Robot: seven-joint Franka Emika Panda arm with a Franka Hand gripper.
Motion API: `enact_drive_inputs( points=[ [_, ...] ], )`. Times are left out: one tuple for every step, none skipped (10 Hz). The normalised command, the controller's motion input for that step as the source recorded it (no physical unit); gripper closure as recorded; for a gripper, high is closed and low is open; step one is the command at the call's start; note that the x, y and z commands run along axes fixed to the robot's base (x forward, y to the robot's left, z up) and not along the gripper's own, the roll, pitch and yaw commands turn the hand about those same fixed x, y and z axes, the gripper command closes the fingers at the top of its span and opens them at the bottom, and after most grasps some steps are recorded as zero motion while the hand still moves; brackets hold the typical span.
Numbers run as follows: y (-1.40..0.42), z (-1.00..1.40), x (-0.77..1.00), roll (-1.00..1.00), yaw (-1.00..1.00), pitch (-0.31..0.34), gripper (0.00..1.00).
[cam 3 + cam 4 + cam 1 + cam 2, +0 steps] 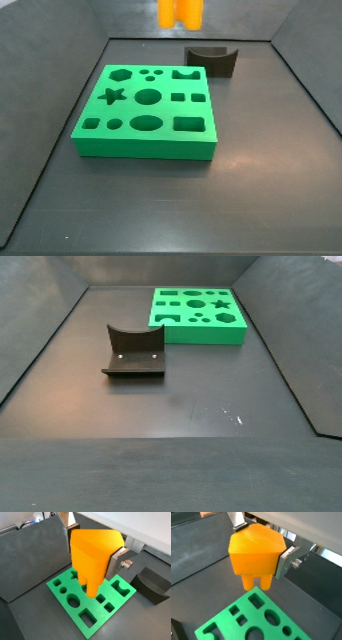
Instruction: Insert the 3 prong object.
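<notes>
A two-finger robot claw (258,558) hangs above a dark grey tabletop (174,406), clamped on a tall bright orange plastic 3 prong object (254,553) with a blocky upper body and thin parallel legs pointing down. In both wrist views one flat silver finger (115,562) presses against the side of the orange body; the opposite finger is visible at the piece's upper left edge. The orange piece is held up in the air, its legs clear of a flat bright green plastic board (90,597) that lies beneath it.

In a side view only the lower legs of the orange piece show at the top edge of the frame, above the far end of the green board (147,110), which fills the centre. The board's top is cut with many shaped holes, among them a star, circles and squares. A dark grey block with a curved notch (211,59) stands on the tabletop just beside the board's far right corner. In a side view this dark block (134,351) sits left of centre, with the green board (198,314) at upper right.
</notes>
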Motion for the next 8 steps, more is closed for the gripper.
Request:
enact_drive_inputs(
  points=[
    [0.57, -0.76, -0.13, 0.00, -0.52, 0.029, 1.00],
    [0.60, -0.74, -0.15, 0.00, -0.50, 0.017, 1.00],
    [0.55, -0.70, -0.13, 0.00, -0.54, 0.001, 1.00],
    [0.21, -0.55, 0.00, 0.00, -0.88, 0.000, 1.00],
    [0.00, -0.41, 0.00, 0.00, -1.00, 0.000, 1.00],
    [0.00, -0.36, 0.00, 0.00, -1.00, 0.000, 1.00],
    [0.01, -0.35, -0.03, 0.04, -1.00, 0.000, 1.00],
    [0.39, -0.29, -0.17, 0.01, -0.64, 0.000, 1.00]
  ],
)
